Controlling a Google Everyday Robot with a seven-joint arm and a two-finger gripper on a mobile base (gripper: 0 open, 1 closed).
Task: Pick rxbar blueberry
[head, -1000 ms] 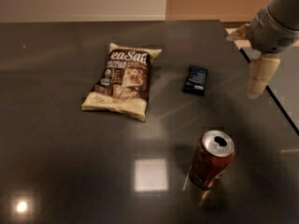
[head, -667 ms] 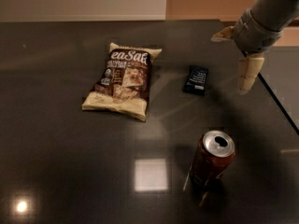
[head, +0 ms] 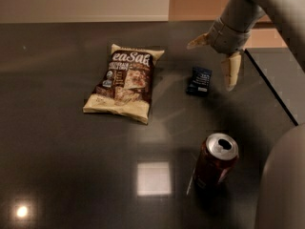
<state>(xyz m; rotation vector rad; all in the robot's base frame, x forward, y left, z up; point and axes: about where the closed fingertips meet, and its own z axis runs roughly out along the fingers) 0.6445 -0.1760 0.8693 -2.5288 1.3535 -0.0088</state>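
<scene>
One tool [head: 210, 66], jaws spread, has shifted left, seemingly above rxbar blueberry [head: 199, 81].

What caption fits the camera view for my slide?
Gripper, jaws open, hangs just right of the rxbar; chip bag farther left, can nearest the camera.

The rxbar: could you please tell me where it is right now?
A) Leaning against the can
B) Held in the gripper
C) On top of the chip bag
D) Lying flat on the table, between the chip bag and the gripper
D: the rxbar lies flat on the table, right of the chip bag; the gripper hangs open just to the bar's right, holding nothing.
</scene>
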